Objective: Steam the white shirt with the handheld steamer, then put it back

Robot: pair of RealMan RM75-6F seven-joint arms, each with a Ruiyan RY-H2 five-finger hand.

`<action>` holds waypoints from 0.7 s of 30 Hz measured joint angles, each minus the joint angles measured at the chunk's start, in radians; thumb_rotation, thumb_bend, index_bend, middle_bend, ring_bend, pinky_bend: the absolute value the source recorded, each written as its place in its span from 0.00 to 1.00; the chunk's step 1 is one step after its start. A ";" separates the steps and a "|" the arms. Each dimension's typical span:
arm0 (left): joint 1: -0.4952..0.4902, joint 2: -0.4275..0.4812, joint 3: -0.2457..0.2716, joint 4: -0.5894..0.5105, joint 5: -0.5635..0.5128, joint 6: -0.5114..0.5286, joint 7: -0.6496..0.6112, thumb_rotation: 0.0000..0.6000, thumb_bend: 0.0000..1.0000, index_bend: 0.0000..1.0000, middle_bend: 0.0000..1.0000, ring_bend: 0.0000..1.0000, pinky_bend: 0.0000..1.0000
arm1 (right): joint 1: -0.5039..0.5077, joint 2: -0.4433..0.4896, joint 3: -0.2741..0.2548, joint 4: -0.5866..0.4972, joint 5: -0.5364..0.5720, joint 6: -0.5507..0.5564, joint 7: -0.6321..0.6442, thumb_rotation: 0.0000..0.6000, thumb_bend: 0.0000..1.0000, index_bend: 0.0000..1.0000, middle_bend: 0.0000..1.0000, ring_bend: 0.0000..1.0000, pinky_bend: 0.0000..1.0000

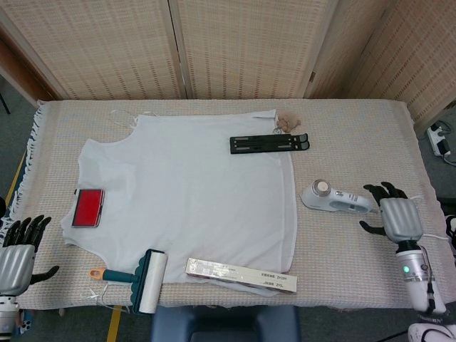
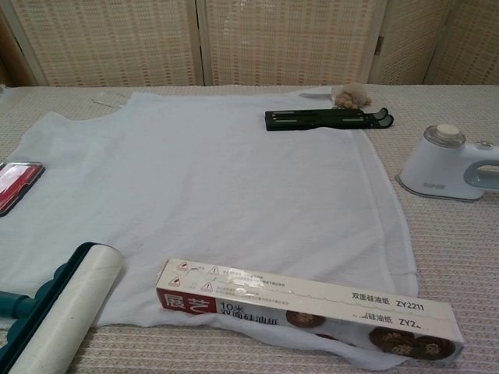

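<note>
A white shirt (image 1: 185, 189) (image 2: 195, 187) lies flat across the middle of the table. The white handheld steamer (image 1: 333, 199) (image 2: 450, 164) lies on the table cloth just right of the shirt's edge. My right hand (image 1: 395, 216) hovers just right of the steamer's handle end with its fingers apart, holding nothing. My left hand (image 1: 18, 244) hangs off the table's front left corner, fingers spread and empty. Neither hand shows in the chest view.
On the shirt lie a red case (image 1: 88, 207), a black stand (image 1: 269, 143) and a long box (image 1: 241, 275) (image 2: 308, 305). A lint roller (image 1: 142, 281) (image 2: 58, 308) sits at the front edge. A small brown tuft (image 1: 288, 122) lies near the back. The steamer's cord (image 1: 396, 214) trails right.
</note>
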 measured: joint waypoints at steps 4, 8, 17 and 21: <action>-0.003 -0.001 -0.001 -0.003 -0.004 -0.006 0.008 1.00 0.05 0.12 0.10 0.05 0.00 | 0.031 -0.033 0.009 0.056 0.042 -0.052 -0.001 0.93 0.13 0.26 0.28 0.14 0.25; -0.007 -0.004 -0.003 -0.005 -0.009 -0.014 0.011 1.00 0.05 0.12 0.10 0.05 0.00 | 0.059 -0.065 0.015 0.113 0.067 -0.096 0.006 0.93 0.13 0.30 0.31 0.16 0.27; -0.012 -0.006 -0.006 -0.001 -0.014 -0.018 0.013 1.00 0.05 0.12 0.10 0.05 0.00 | 0.122 -0.144 0.023 0.224 0.096 -0.172 0.030 0.93 0.13 0.37 0.40 0.25 0.29; -0.011 -0.006 -0.006 0.003 -0.019 -0.020 0.010 1.00 0.05 0.12 0.10 0.05 0.00 | 0.144 -0.178 0.023 0.260 0.105 -0.195 0.039 0.93 0.14 0.38 0.43 0.27 0.34</action>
